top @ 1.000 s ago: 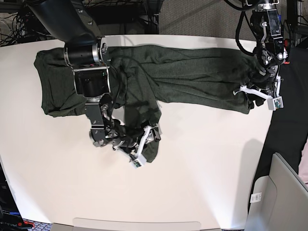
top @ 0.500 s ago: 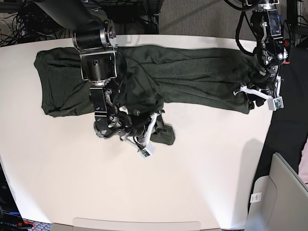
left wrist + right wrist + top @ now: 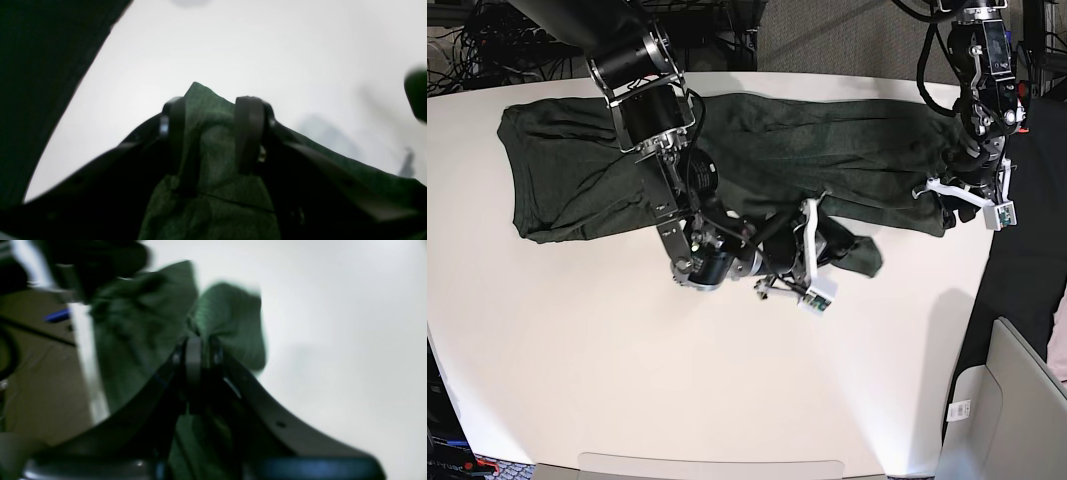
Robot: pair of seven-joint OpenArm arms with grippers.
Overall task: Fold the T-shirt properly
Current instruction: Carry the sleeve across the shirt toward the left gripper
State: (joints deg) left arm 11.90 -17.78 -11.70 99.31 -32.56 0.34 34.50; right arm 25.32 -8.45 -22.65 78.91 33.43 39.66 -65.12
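The dark olive-green T-shirt lies spread along the far side of the white table. My right gripper is shut on a bunched sleeve end, held just below the shirt's body near the table's middle. The blurred right wrist view shows the fingers pinched on that green fabric. My left gripper is part open at the shirt's right end near the table's right edge. In the left wrist view a fold of fabric sits between both fingers.
A grey box-like object stands off the table at the lower right. Dark floor and black material run along the table's right edge. Cables and stands crowd behind the far edge.
My right gripper has swept to the right and slightly up, dragging the sleeve end from the shirt's lower middle toward its right part. The left arm has not moved.
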